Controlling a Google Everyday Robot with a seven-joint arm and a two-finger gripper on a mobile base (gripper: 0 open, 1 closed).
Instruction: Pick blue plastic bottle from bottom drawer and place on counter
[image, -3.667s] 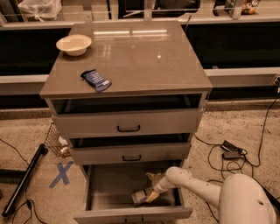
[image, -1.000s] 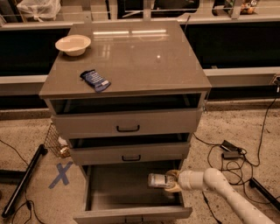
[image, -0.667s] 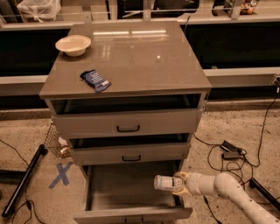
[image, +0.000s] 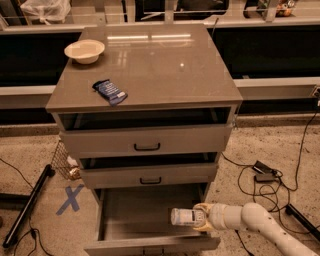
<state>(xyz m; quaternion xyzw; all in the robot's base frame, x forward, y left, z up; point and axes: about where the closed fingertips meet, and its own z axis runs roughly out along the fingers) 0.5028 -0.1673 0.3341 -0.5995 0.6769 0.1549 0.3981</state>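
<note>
The blue plastic bottle (image: 184, 216) lies sideways in the air over the right part of the open bottom drawer (image: 150, 244), its cap pointing left. My gripper (image: 202, 217) is shut on the bottle's right end, with the white arm reaching in from the lower right. The bottle hangs above the drawer floor, below the middle drawer's front. The counter (image: 165, 65) is the glossy top slab of the cabinet, well above the gripper.
On the counter sit a cream bowl (image: 84, 50) at the back left and a dark blue snack packet (image: 110, 91) near the front left. The top drawer (image: 147, 141) and middle drawer (image: 150, 175) stand slightly open. Cables (image: 265, 172) lie on the floor at right, a black pole (image: 27, 206) at left.
The gripper has lifted the bottle off the drawer floor and carried it up and slightly right; the arm has drawn back to the right.
</note>
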